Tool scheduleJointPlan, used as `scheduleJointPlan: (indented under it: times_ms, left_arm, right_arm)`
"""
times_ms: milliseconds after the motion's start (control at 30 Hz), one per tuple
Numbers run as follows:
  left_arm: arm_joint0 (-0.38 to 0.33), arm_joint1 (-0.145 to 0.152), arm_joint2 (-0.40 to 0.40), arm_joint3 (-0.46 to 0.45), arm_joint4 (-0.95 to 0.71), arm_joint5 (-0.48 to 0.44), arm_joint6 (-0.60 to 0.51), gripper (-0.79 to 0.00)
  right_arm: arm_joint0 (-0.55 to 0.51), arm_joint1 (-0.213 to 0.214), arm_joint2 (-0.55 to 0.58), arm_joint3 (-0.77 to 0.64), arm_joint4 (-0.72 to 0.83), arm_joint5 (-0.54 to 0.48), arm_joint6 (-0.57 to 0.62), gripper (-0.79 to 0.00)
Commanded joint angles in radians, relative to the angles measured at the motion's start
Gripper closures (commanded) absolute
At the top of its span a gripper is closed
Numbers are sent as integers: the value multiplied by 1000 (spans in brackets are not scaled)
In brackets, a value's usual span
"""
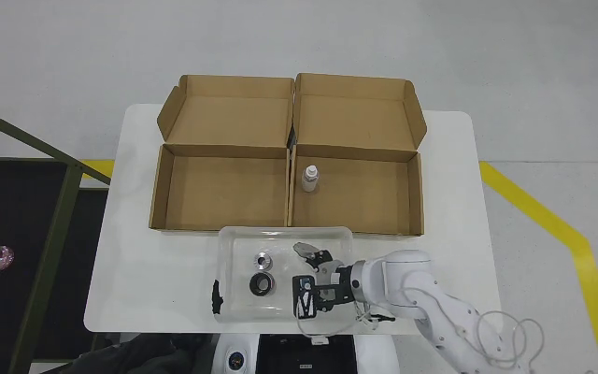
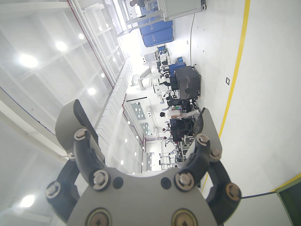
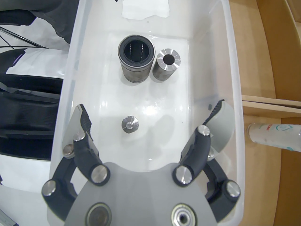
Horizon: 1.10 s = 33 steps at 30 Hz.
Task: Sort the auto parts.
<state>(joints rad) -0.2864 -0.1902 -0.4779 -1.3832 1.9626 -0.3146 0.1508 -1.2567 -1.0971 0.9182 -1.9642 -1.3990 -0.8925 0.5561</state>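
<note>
A clear plastic bin (image 1: 280,239) (image 3: 231,48) stands at the table's near edge. In it stand a dark linear bearing (image 3: 136,57) (image 1: 262,283) and, beside it, a silver slotted collet (image 3: 166,64) (image 1: 263,261). A small silver conical part (image 3: 130,124) lies alone on the bin floor. My right gripper (image 3: 150,109) (image 1: 305,277) hangs open over the bin, its fingers either side of the small part and above it. My left gripper (image 2: 141,109) is open and empty, pointing up into the room.
Two open cardboard boxes sit side by side behind the bin: the left box (image 1: 220,192) is bare, the right box (image 1: 374,196) holds a white bottle (image 1: 310,178) (image 3: 275,135). Their lids lie open at the back. A white label (image 3: 145,4) is stuck on the bin's end wall.
</note>
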Motion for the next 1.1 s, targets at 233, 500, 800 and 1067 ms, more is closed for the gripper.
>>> scheduleJointPlan:
  times_ms: [233, 500, 800, 1067]
  left_arm:
    - [0, 0, 0, 0, 0, 0, 0, -785]
    - [0, 0, 0, 0, 0, 0, 0, -785]
    - [0, 0, 0, 0, 0, 0, 0, -785]
    - [0, 0, 0, 0, 0, 0, 0, -785]
  right_arm:
    - [25, -2, -30, 45, -20, 7, 54, -785]
    - [62, -11, -77, 88, 2, 9, 103, -637]
    - [80, -14, -103, 112, 12, 9, 125, -256]
    - [79, -10, -105, 93, 48, -10, 122, 0]
